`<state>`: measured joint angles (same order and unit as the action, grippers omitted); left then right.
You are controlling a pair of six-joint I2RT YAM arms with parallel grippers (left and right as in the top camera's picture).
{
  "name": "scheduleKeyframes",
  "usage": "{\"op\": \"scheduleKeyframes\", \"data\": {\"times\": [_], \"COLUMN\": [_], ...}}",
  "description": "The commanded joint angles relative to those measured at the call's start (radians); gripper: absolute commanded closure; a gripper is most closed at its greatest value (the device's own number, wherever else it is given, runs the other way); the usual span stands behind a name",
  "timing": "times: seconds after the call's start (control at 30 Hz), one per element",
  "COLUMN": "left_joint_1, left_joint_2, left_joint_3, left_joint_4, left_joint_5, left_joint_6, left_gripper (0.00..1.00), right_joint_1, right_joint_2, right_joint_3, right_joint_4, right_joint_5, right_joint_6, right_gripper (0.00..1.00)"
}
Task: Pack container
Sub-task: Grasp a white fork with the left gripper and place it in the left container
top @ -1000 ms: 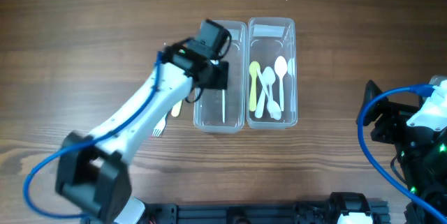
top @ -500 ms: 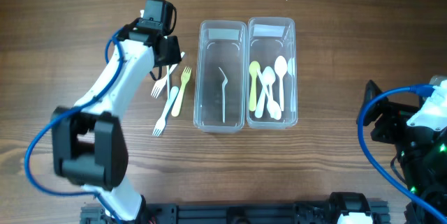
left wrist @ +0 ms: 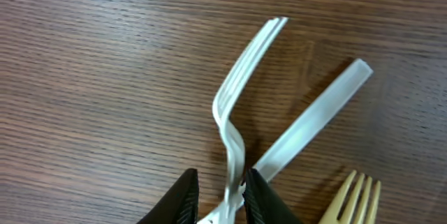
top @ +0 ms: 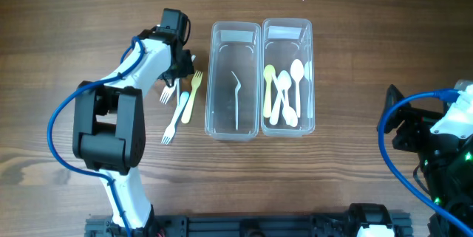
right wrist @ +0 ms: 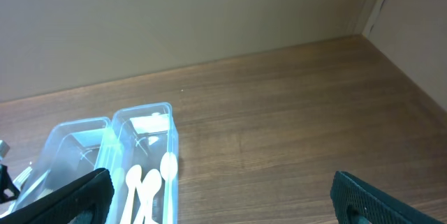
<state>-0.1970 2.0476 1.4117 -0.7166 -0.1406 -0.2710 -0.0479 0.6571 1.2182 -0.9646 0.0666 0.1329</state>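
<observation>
Two clear plastic containers stand side by side. The left container (top: 235, 25) holds one white fork (top: 236, 102). The right container (top: 287, 24) holds several spoons (top: 282, 97), white and one yellow. Left of them, on the table, lie two white forks (left wrist: 234, 105), a light-blue fork and a yellow fork (top: 188, 98). My left gripper (left wrist: 218, 197) is low over these forks (top: 179, 66), its jaws slightly apart on either side of one white fork's handle. My right gripper (right wrist: 223, 203) is open and empty at the far right (top: 399, 122).
A second white handle (left wrist: 314, 119) crosses under the fork between my jaws, and the yellow fork's tines (left wrist: 356, 196) lie just to the right. The wooden table (top: 355, 15) stretches around the containers.
My left gripper has moved from over the left container leftward to the loose forks and now straddles a white fork's handle. The right arm has not moved.
</observation>
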Motion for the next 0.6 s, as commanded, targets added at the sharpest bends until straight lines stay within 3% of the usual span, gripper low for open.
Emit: {"op": "scheduleKeyframes", "data": {"times": [0.0, 0.2, 0.37, 0.57], "left_joint_1": [0.006, 0.006, 0.006, 0.005], "left_joint_2": [0.012, 0.031, 0.035, -0.072], "left_joint_3": [-0.006, -0.006, -0.006, 0.072], "left_joint_4": [0.0, -0.009, -0.017, -0.151], "left_joint_5": [0.009, 0.04, 0.04, 0.039], "left_joint_6": [0.033, 0.063, 0.064, 0.163], "left_gripper": [0.77, 0.82, 0.96, 0.96], "right_joint_1": [-0.003, -0.003, -0.003, -0.003], "right_joint_2": [0.002, 0.002, 0.002, 0.002], "right_joint_3": [0.004, 0.004, 0.004, 0.004], "right_joint_4": [0.005, 0.005, 0.005, 0.005], "right_joint_5": [-0.016, -0.016, -0.016, -0.016], "right_joint_6": [0.001, 0.001, 0.001, 0.001], "right_gripper": [0.0, 0.0, 0.0, 0.0]}}
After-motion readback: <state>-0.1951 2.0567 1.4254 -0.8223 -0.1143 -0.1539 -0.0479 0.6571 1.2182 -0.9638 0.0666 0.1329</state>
